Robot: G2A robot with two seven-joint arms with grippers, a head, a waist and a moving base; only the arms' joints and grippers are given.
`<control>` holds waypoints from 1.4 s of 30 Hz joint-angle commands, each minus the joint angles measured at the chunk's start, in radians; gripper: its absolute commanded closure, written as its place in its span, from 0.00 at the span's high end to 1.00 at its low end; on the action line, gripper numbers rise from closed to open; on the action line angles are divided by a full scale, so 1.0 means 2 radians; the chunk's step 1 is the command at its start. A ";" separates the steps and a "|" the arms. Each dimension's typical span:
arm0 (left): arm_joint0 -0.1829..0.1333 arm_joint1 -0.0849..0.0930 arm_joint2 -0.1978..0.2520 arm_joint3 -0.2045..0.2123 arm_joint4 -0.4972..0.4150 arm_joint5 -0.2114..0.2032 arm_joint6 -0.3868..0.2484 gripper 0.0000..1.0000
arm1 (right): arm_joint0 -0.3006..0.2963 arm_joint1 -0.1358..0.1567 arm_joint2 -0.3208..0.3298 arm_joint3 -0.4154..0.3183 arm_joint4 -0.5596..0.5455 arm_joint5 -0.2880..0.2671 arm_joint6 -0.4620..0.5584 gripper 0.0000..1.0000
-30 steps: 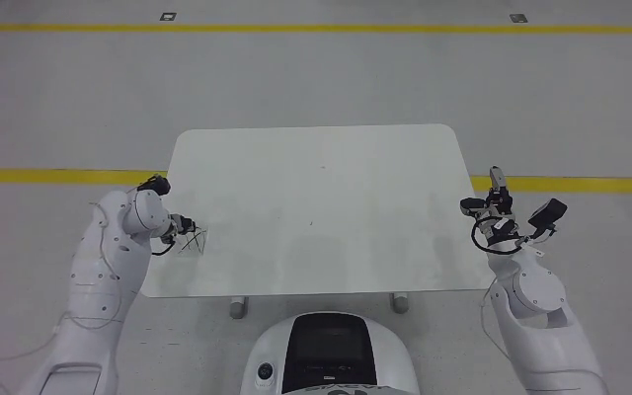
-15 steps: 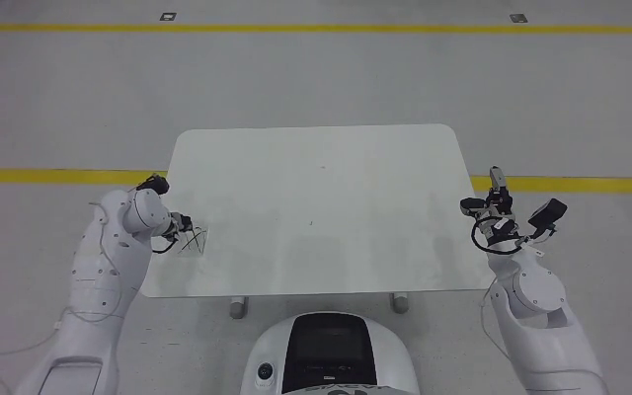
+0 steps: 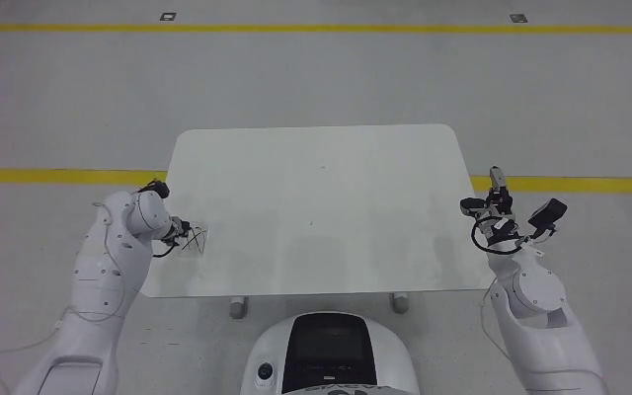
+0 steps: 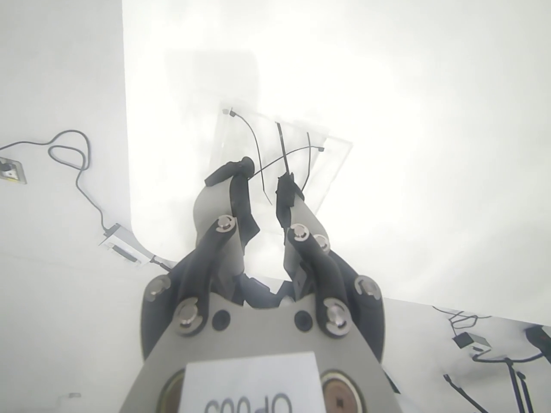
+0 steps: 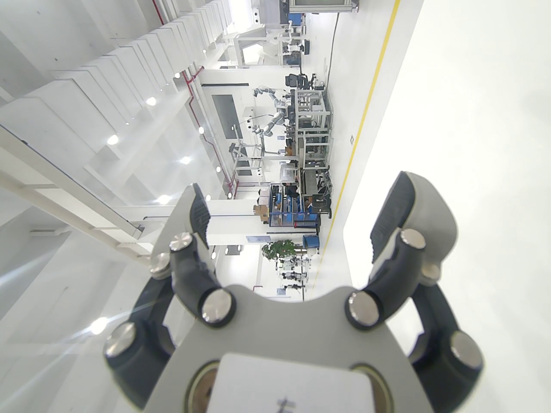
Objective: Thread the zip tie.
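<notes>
Four thin black zip ties [image 4: 258, 148] lie crossed on a clear flat tray [image 4: 335, 152] near the table's left edge; in the top view the zip ties [image 3: 197, 237] appear as a small dark tangle. My left gripper [image 4: 267, 176] hangs just over them, open by a narrow gap. One tie runs between its fingertips [image 4: 245, 167], and a straight tie ends at the other tip. From above, the left gripper [image 3: 184, 233] sits at the tray's edge. My right gripper [image 5: 301, 186] is wide open and holds nothing, just beyond the table's right edge [image 3: 497, 188].
The white table [image 3: 316, 197] is bare apart from the tray. Cables and a small box [image 4: 116, 234] lie on the floor beside the table's left corner.
The left arm has shifted slightly toward the table's near edge, staying over the ties. The right arm has not moved.
</notes>
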 commanded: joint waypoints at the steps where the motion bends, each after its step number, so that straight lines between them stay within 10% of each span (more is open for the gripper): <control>1: -0.003 0.000 0.004 0.008 0.003 0.004 -0.004 0.19 | 0.000 0.000 0.000 0.000 0.000 0.000 0.000 1.00; 42: -0.125 -0.026 0.108 0.209 -0.045 -0.012 0.041 0.07 | 0.000 0.000 0.000 0.000 0.000 0.000 0.000 1.00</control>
